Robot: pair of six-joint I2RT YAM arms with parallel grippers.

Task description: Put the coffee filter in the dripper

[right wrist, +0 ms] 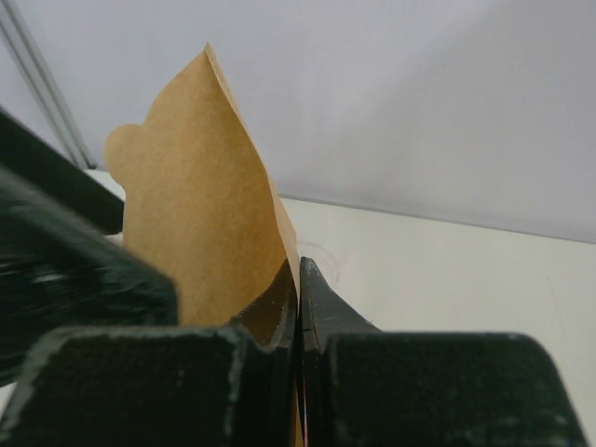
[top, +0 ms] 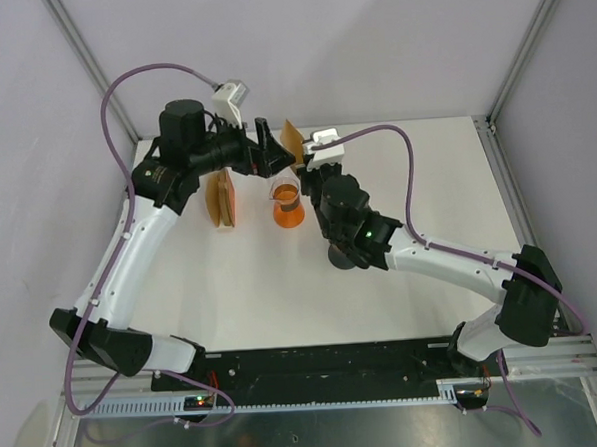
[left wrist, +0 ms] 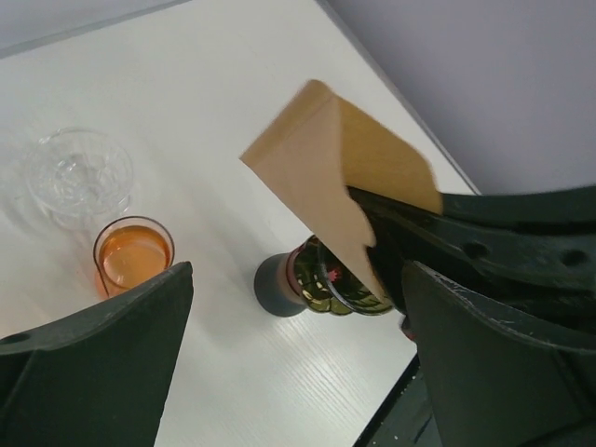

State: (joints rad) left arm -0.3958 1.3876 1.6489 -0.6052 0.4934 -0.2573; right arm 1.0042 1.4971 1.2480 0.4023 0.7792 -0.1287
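Right gripper [right wrist: 298, 279]: we see it clamped on the brown coffee filter [right wrist: 200, 223].
Left gripper [left wrist: 298, 279]: fingers apart, holding nothing.
Coffee filter: held aloft, above the table, near the orange dripper [top: 289, 210].

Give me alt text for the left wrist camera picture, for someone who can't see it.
A folded brown paper coffee filter is pinched by the right gripper, held above a white table. Below stand an orange cup and a clear glass vessel, framed by the open fingers of the left gripper.
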